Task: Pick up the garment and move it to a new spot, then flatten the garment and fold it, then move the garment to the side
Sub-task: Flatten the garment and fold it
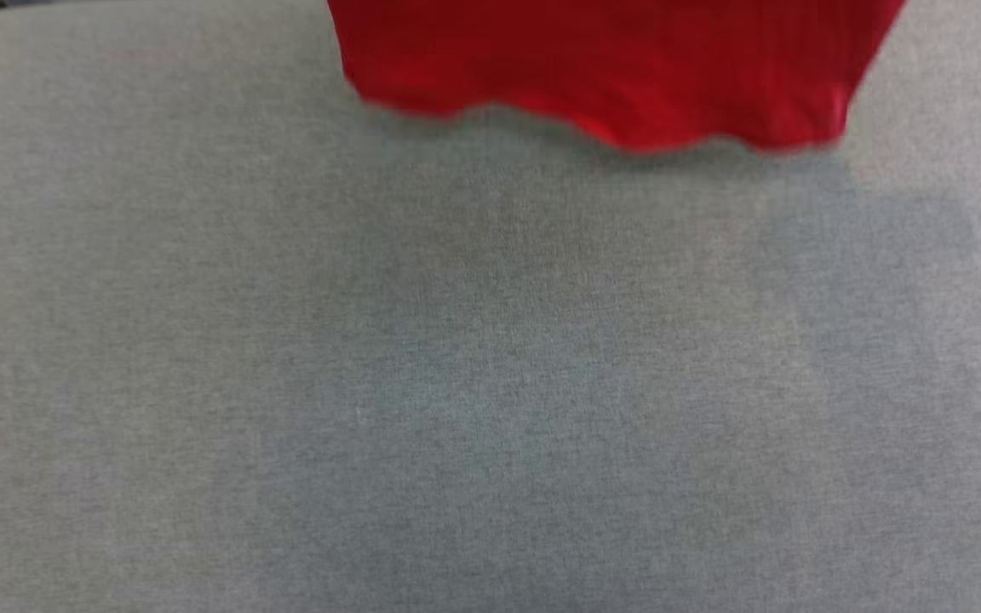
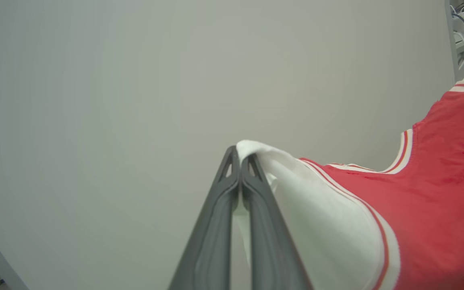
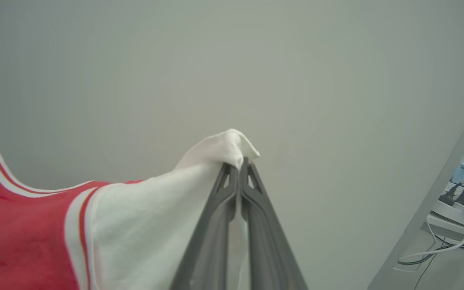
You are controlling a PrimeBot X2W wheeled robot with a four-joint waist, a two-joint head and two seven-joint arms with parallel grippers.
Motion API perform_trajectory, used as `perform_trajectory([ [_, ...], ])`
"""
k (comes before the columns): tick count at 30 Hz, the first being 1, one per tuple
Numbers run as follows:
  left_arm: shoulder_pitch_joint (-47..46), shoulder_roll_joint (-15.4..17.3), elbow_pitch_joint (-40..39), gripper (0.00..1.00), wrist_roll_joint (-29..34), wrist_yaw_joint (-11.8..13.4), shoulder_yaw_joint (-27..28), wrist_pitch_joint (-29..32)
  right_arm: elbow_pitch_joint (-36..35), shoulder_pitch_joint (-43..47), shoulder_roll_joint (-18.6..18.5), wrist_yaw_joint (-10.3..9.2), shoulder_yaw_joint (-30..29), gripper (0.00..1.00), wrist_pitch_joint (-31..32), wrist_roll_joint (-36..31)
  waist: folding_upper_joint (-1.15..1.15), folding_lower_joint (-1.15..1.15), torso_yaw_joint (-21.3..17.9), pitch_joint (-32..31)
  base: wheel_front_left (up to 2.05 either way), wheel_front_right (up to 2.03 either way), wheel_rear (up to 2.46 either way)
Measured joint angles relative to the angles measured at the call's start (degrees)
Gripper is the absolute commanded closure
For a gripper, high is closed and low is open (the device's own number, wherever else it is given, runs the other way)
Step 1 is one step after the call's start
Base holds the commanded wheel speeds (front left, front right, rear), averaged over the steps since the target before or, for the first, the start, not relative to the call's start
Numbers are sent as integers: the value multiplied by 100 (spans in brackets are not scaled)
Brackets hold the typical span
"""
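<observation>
Where long dark fingers meet in left wrist view, left gripper (image 2: 240,156) clamped tight on bunched white sleeve of garment (image 2: 437,193). Right gripper (image 3: 240,163) same: fingers pressed together, pinching other white sleeve at tips. Red body with striped collar trim sags between two grips. Head view: red hem hangs at top edge, wavy, blurred, over grey fabric tabletop (image 1: 456,383); hem contact with tabletop unclear. Plain pale backdrop (image 2: 135,80) beyond both grippers. Far right of right wrist view, cables (image 3: 453,241) on shelf.
</observation>
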Motion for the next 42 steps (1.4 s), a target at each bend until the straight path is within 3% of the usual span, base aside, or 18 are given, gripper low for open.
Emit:
perform_trajectory([
  [8,-1107,-246,1081,100,281,-219,98,-387,1225,-1392,359,0,14,100,-700,-285,0,0,-74,510,0,0,0],
  [19,-1228,-555,2000,100,189,-355,-65,-927,2551,-1853,643,0,532,100,-1291,-282,0,1,-87,917,0,0,0],
  [25,-321,-672,2408,100,78,-382,-321,-1232,3108,-1235,1110,0,831,100,-1705,-42,0,1,-98,945,0,0,0],
  [31,528,-645,2439,100,-135,-396,-363,-1480,3271,-478,1251,0,1128,100,-1934,227,0,1,-65,784,0,0,0],
  [37,1868,-475,2045,100,-236,-350,-225,-1575,2948,619,1223,0,1486,100,-1986,536,0,1,-19,470,0,0,0],
  [42,3283,-366,1243,100,-233,-19,171,-1577,2326,1677,957,0,1625,100,-1989,820,0,1,25,125,0,0,0],
])
